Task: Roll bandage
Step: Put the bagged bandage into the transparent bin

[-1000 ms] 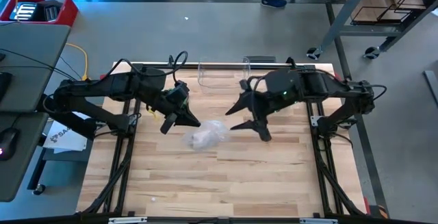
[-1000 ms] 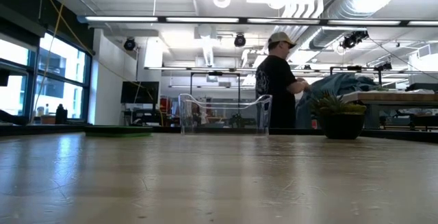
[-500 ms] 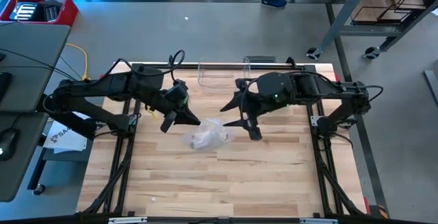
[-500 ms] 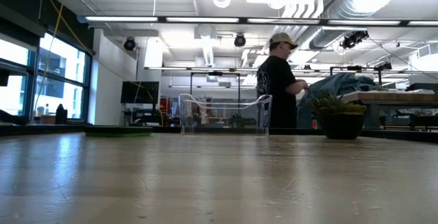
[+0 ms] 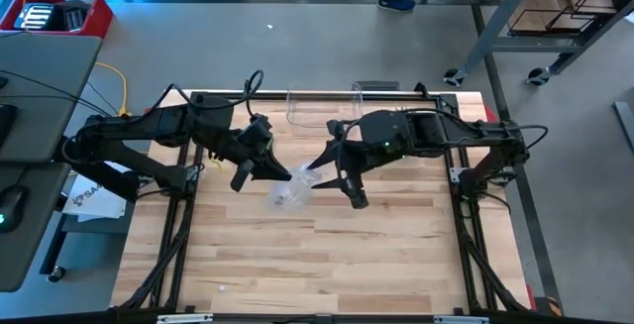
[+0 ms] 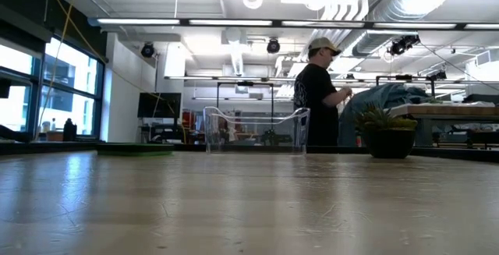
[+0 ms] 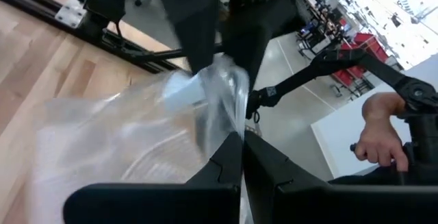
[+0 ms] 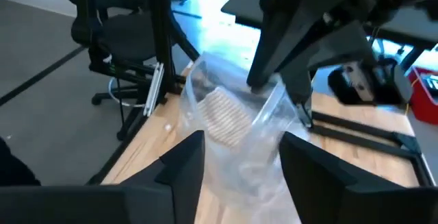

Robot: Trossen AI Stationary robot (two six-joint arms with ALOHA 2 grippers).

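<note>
Wooden table (image 5: pixel 376 255), bagged bandage (image 5: pixel 289 194), no legible labels

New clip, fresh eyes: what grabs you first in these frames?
The clear plastic bag with a bandage roll inside, lifted near the table's middle. The left gripper has its jaws shut on the bag's top edge, while the right gripper, jaws open, reaches in from the other side. At the table's far edge stands a clear bin.

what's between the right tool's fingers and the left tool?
The clear plastic bag holding the rolled bandage. The right wrist view shows it ahead of the open right tool, pinched by the left tool.
</note>
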